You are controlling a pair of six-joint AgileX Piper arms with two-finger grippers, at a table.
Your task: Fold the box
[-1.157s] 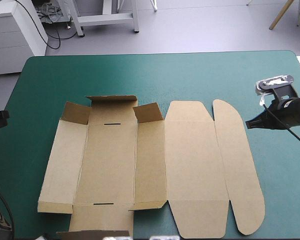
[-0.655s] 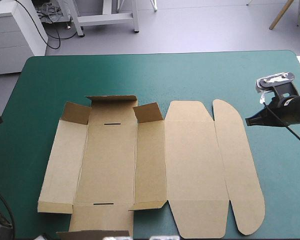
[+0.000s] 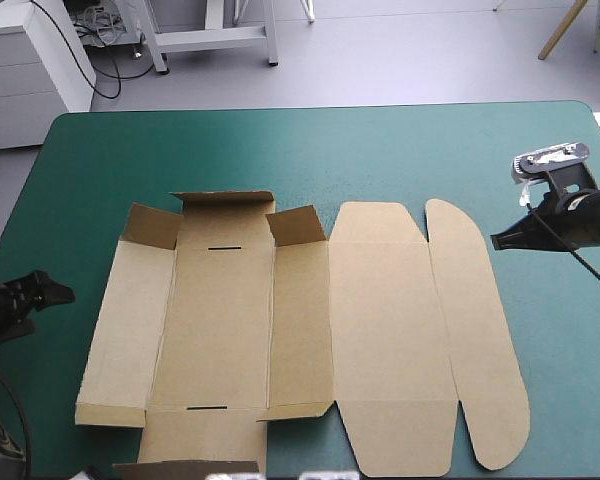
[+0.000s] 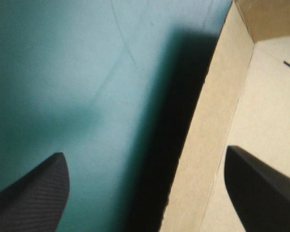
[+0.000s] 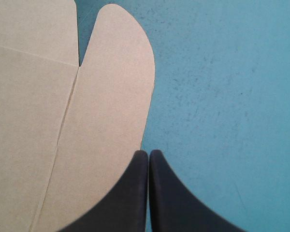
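**tapejam:** So where are we? The box (image 3: 300,320) lies opened out flat in the middle of the tabletop (image 3: 400,150), reaching close to the near edge. Only the little flaps (image 3: 152,225) along its far and near sides stand up a bit. No walls raised, so I'd say we're right at the start.

**finfold:** Yep. Our left gripper (image 3: 40,308) sits by the tabletop's left edge, fingers spread wide, just beside the box's left side panel (image 3: 125,330). From its wrist we see the panel's outer edge ahead, between the two fingers. It throws a dark shadow on the teal-green cover (image 4: 63,72), so it looks lifted a touch. Can't tell if a finger touches it.

**tapejam:** And the right gripper (image 3: 500,242)?

**finfold:** Fingers pressed together into one point, holding nothing. It's near the right edge, tip just beside the rounded flap (image 3: 475,330) at the box's right end.

**tapejam:** So left wall first, we reckon?

**finfold:** Probably. We want one finger under that outer edge and one over it, with a shallow bite. Then we swing the panel up along its crease rather than pulling sideways, or the whole sheet slides. The closed right tip could press on the board to pin it. It's thin board, so we go easy or it kinks off the crease.
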